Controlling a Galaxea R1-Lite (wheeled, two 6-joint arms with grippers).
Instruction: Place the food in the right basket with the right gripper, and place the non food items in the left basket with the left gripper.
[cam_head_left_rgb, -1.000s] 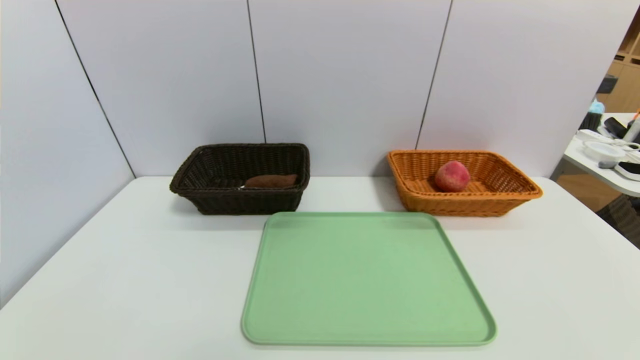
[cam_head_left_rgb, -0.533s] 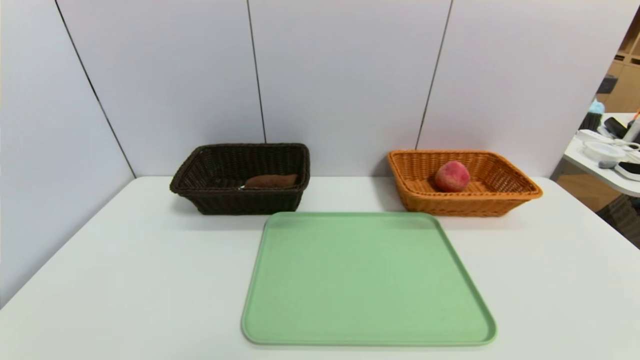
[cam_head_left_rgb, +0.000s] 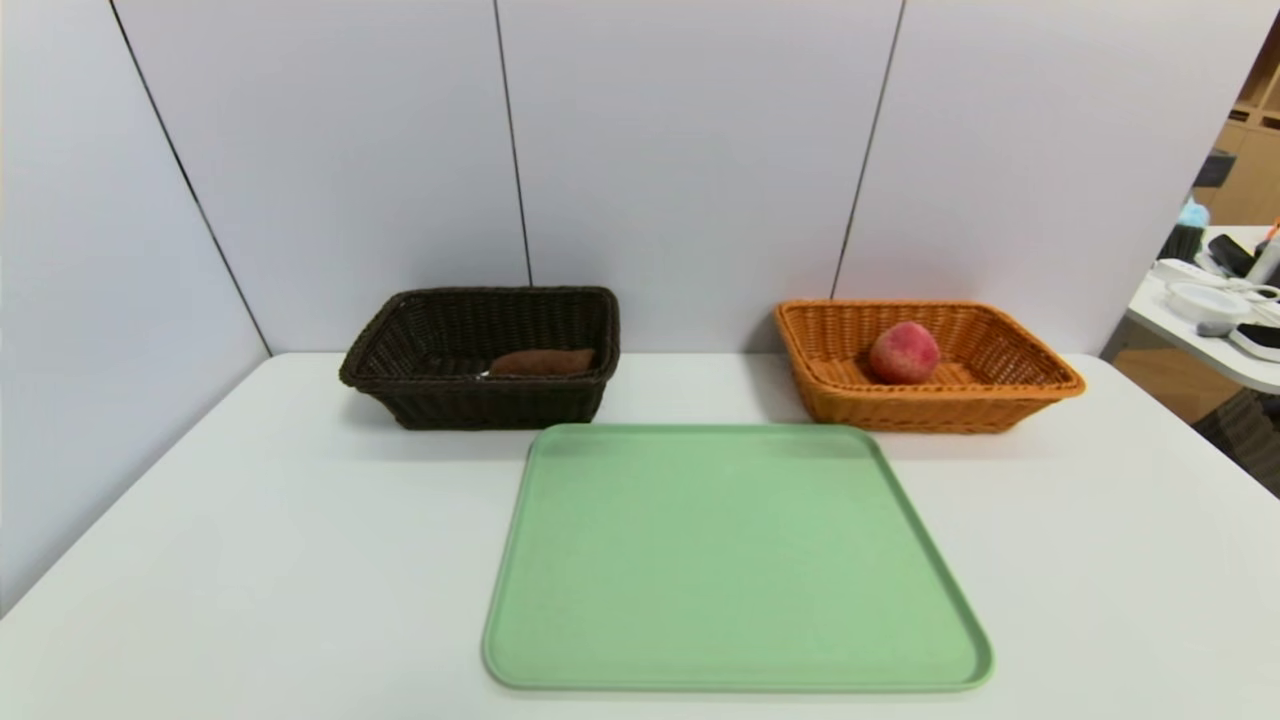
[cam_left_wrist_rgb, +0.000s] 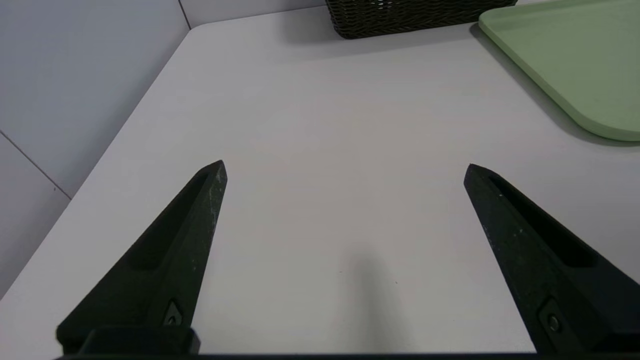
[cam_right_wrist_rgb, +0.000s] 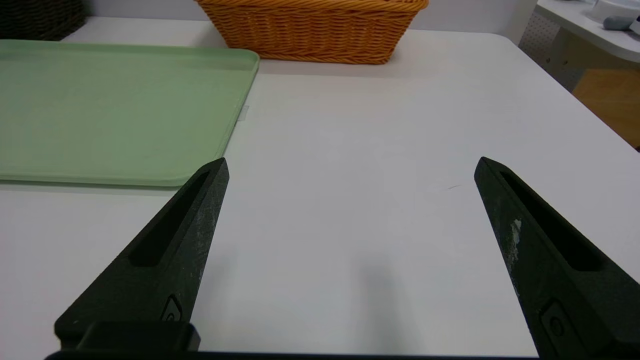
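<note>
A: Where did the task's things sit?

B: Both were already in baskets. The peach (cam_head_left_rgb: 904, 352) lay in the orange basket (cam_head_left_rgb: 1040, 385) on the right, the brown object (cam_head_left_rgb: 542, 362) lay in the dark basket (cam_head_left_rgb: 400, 385) on the left, its long axis running side to side along the near wall (could not tell what it was, partly hidden by the rim).

A: Tray?

B: The green tray (cam_head_left_rgb: 735, 560) held nothing, it sat in the middle just in front of both baskets.

A: Grippers?

B: Neither showed in the head view. The left gripper (cam_left_wrist_rgb: 345, 167) hung low over bare table (cam_head_left_rgb: 250, 560) with fingers spread wide, holding nothing; the tray lay to its inner side, the dark basket ahead. The right gripper (cam_right_wrist_rgb: 350, 167) was the same, spread wide and holding nothing, tray at its inner side, orange basket straight ahead.

A: So which arm was nearer what?

B: Each was nearer its own basket, well apart from it. I judged the sorting done, nothing left to fetch.
</note>
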